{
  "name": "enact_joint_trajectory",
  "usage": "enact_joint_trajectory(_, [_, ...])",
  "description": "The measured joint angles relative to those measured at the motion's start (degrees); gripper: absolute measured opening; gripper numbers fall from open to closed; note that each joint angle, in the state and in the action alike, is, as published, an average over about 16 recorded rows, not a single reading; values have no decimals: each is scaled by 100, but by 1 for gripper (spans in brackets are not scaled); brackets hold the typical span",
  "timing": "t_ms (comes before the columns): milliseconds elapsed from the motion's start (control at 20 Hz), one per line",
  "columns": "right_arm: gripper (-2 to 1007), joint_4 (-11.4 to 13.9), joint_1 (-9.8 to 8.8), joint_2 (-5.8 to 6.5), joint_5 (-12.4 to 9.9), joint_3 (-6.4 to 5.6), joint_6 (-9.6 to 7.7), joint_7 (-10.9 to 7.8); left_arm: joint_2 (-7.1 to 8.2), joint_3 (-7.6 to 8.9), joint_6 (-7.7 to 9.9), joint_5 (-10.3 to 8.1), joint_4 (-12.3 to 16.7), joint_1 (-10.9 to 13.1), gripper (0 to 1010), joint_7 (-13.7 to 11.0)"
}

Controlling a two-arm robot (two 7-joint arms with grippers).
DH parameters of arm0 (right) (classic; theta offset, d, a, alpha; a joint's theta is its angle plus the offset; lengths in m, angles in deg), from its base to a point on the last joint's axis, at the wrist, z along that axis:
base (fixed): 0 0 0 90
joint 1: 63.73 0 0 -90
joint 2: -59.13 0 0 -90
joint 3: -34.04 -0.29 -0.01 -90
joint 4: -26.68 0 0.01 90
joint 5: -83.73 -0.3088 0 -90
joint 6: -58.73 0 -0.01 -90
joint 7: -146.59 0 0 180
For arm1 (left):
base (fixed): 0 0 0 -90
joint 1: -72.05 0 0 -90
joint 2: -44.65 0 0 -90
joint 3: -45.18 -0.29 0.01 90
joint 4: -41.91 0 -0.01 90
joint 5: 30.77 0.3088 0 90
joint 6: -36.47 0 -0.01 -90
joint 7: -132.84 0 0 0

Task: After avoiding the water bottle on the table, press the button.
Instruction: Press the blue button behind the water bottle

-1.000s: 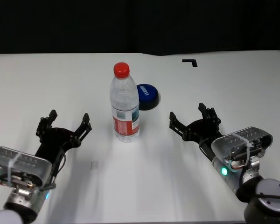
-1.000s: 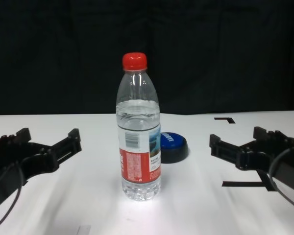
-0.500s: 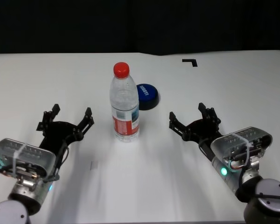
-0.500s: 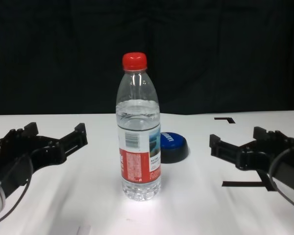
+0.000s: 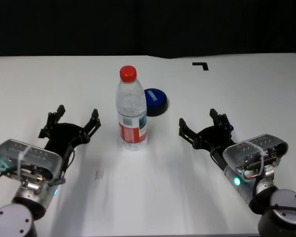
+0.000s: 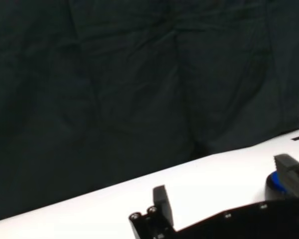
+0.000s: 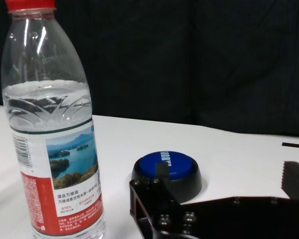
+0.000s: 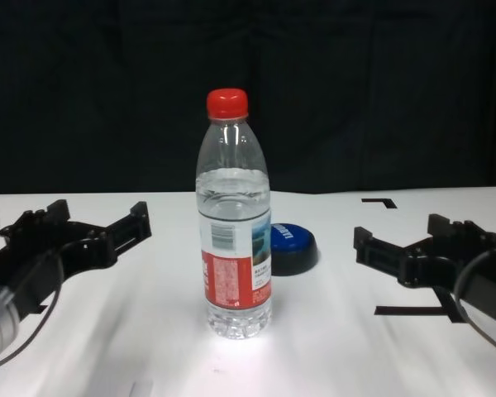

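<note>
White flat tabletop (image 5: pixel 153 197) with thin black tape marks; one L-shaped tape mark (image 5: pixel 201 65) near the far right corner.

Tall clear plastic water bottle (image 5: pixel 131 111), red screw cap, red-and-white label with barcode: upright near the middle of the table, part full of water. Nothing touches it.

Low round dome button (image 5: pixel 155 100), blue top with white lettering on a black base: just behind the bottle toward the far edge and slightly to its right. In the head view its left side is hidden by the bottle; whether the two touch, cannot tell. Unpressed, nothing on it.

Left gripper (image 5: pixel 75 120): black fingers spread wide, holding nothing, low over the table on the bottle's left, nearer the front edge than the button. Tips point toward the far edge. Clear gap between its inner finger (image 8: pixel 130 224) and the bottle.

Right gripper (image 5: pixel 202 123): fingers also spread wide and empty, low over the table on the bottle's right, well apart from bottle and button. In the right wrist view, both lie ahead of its fingers.
</note>
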Motion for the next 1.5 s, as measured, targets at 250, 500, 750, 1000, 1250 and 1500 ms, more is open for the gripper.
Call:
enact_joint_trajectory(250, [1003, 0, 0, 0, 0, 0, 0, 0, -12, -21, 7, 22, -120, -119, 1003, 14])
enact_joint_trajectory(500, [1003, 0, 0, 0, 0, 0, 0, 0, -34, -38, 14, 46, -242, -235, 1003, 35])
enact_joint_trajectory(750, [1003, 0, 0, 0, 0, 0, 0, 0, -53, -49, 26, 68, -342, -334, 1003, 57])
enact_joint_trajectory(1000, [1003, 0, 0, 0, 0, 0, 0, 0, -71, -53, 48, 92, -425, -415, 1003, 79])
enact_joint_trajectory(1250, [1003, 0, 0, 0, 0, 0, 0, 0, -84, -54, 71, 112, -483, -470, 1003, 94])
enact_joint_trajectory(1500, [1003, 0, 0, 0, 0, 0, 0, 0, -94, -55, 89, 126, -536, -519, 1003, 102])
